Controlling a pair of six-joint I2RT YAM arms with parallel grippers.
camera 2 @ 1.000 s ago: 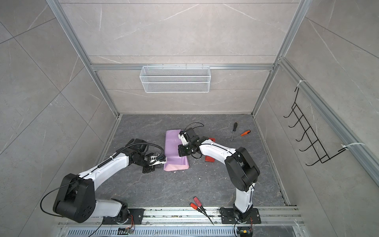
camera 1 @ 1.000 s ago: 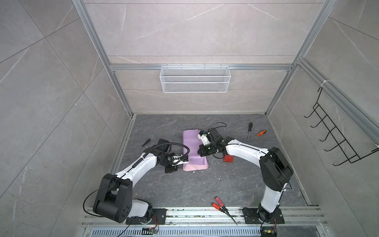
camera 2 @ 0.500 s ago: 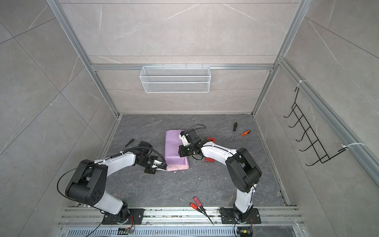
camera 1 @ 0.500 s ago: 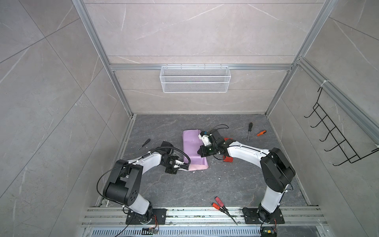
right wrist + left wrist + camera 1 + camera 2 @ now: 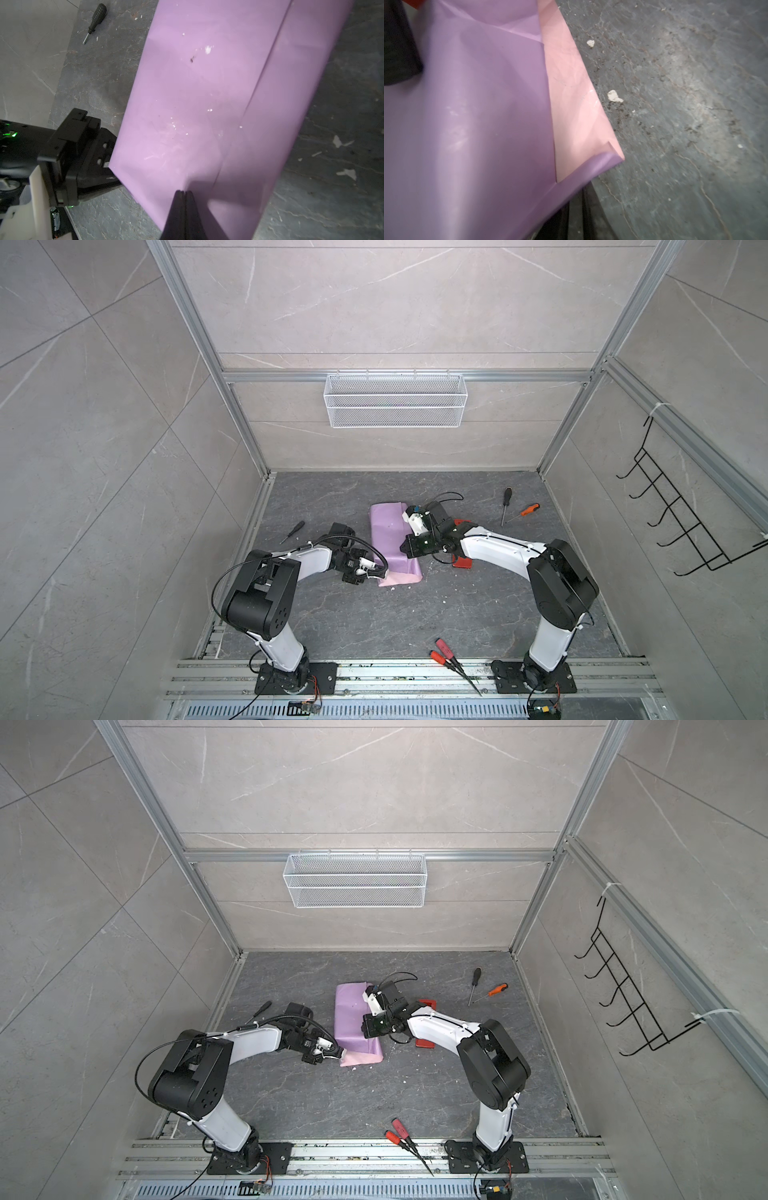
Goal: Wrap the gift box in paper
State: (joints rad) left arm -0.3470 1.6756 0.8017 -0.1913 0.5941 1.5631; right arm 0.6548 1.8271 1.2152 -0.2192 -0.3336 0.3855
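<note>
The paper (image 5: 392,539) (image 5: 355,1019) lies folded into a long lilac bundle, with a pink strip showing along its near edge (image 5: 571,93). The gift box is hidden. My right gripper (image 5: 184,192) is shut, its tips pressed together on top of the lilac paper (image 5: 207,93); in both top views it (image 5: 405,549) (image 5: 368,1029) rests on the bundle's right side. My left gripper (image 5: 374,572) (image 5: 338,1052) sits at the bundle's near-left corner. There the curled lilac corner (image 5: 602,164) covers its jaws, and only parts of both dark fingers show, slightly apart.
A red tape dispenser (image 5: 461,562) lies under my right forearm. Black (image 5: 506,506) and orange (image 5: 528,510) screwdrivers lie far right, a small black one (image 5: 293,530) far left. Red-handled pliers (image 5: 444,649) lie by the front rail. A wire basket (image 5: 395,400) hangs on the back wall.
My left arm's elbow has swung inwards and towards the back, while its gripper stayed at the paper's near-left corner. The right gripper has kept its place on the paper.
</note>
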